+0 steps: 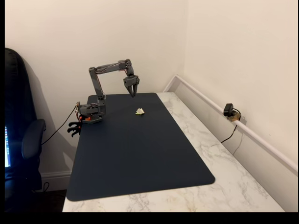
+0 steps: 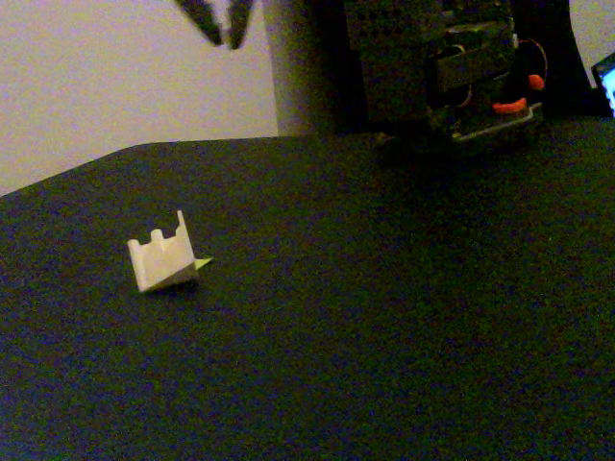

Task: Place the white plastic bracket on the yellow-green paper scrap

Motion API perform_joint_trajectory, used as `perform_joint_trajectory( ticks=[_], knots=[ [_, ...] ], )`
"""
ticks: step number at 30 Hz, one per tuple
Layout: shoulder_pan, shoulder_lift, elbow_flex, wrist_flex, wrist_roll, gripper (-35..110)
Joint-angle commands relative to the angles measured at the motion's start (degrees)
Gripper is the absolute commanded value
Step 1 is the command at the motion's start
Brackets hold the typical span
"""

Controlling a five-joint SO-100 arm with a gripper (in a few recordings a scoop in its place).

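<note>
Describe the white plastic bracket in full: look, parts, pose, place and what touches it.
The white plastic bracket is a small off-white piece that looks like hard plastic, with a notched top edge of three short prongs and a wedge-like base. It sits tilted on the dark mat, apart from the hand, which hangs above the mat's far end. A corner of the yellow-green paper scrap peeks out from under its lower right edge, so it appears to rest on the scrap.

- One fixed view stands high and far back, looking down the dark mat (image 1: 140,154) toward the arm (image 1: 110,74) by the wall.
- The other sits low and close at mat (image 2: 384,317) level, facing the arm's base (image 2: 452,77).
- Both share the mat's far end.
</note>
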Motion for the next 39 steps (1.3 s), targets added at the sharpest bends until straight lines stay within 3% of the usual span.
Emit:
perform_joint_trajectory(
  ticks=[1, 4, 13, 23, 31, 39],
  knots=[
    [-1.3, 7.6, 5.6, -2.5, 0.0, 0],
    [-1.5, 11.7, 11.8, -6.6, -1.8, 0],
    [-4.3, 36.5, 40.9, -33.7, -18.3, 0],
    [-4.6, 42.6, 54.1, -42.5, -28.6, 0],
    [-4.0, 47.6, 63.9, -49.1, -31.3, 0],
    [-2.5, 59.7, 72.4, -48.7, -33.5, 0]
  ],
)
